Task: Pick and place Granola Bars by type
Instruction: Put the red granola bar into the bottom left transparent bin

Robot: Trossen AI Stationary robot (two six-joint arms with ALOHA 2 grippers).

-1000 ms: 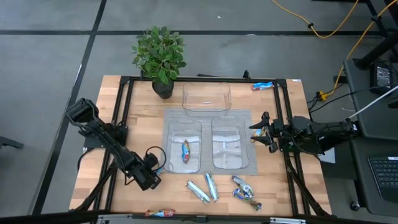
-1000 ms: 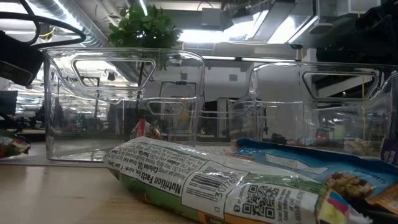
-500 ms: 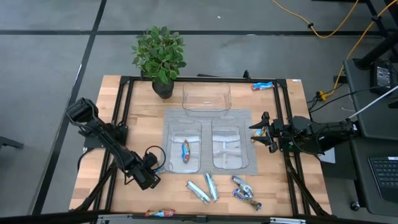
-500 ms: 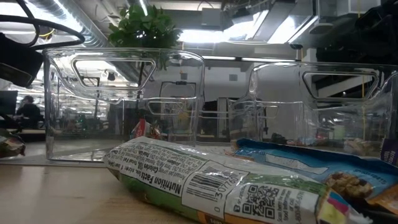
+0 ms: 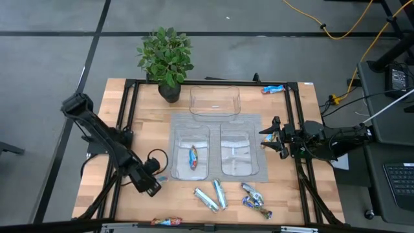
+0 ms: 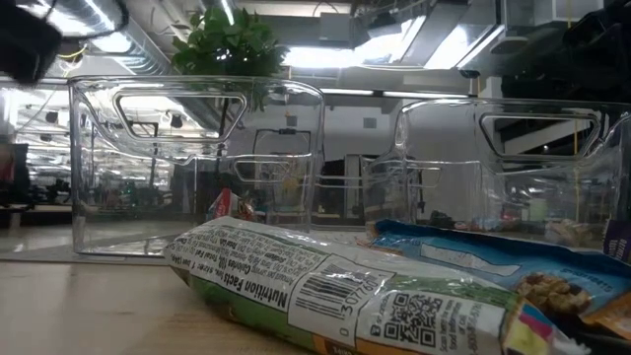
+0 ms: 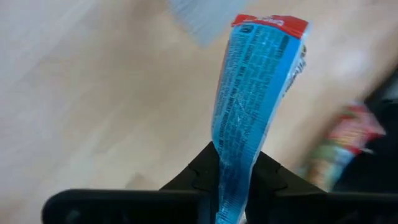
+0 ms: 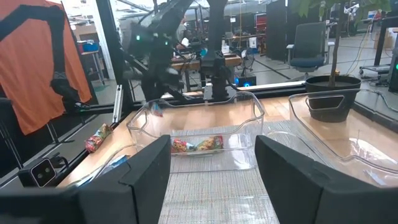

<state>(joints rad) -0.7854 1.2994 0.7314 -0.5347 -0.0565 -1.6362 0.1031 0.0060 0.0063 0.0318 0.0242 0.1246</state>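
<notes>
My left gripper (image 5: 156, 177) hangs over the table's near left part, left of the left clear tray (image 5: 176, 153), and is shut on a bright blue granola bar with a red end (image 7: 258, 93). One blue-and-red bar (image 5: 193, 157) lies in that tray. Two pale bars (image 5: 213, 196) and some dark crinkly ones (image 5: 255, 199) lie by the near edge. Another bar (image 5: 167, 221) lies at the near rim, and one more (image 5: 272, 89) lies far right. My right gripper (image 5: 268, 137) waits open at the right edge. My left gripper pinches the blue bar between its two fingers (image 7: 199, 177) at one end of the wrapper (image 7: 233, 158). The fingers slant down from the table's left. The bar sticks out past the fingertips, red end farthest, clear of the wooden top.
A second clear tray (image 5: 253, 153) stands beside the first on a grey mat. A third tray (image 5: 215, 111) stands behind them. A potted plant (image 5: 167, 57) is at the far left. A black frame (image 5: 129, 116) runs along the table's sides. Bare wood lies left of the trays.
My left gripper has gone up from the table by the left tray, taking the blue bar with it. The bar that lay on the wood at the low view's left edge is lifted clear and out of that view.
</notes>
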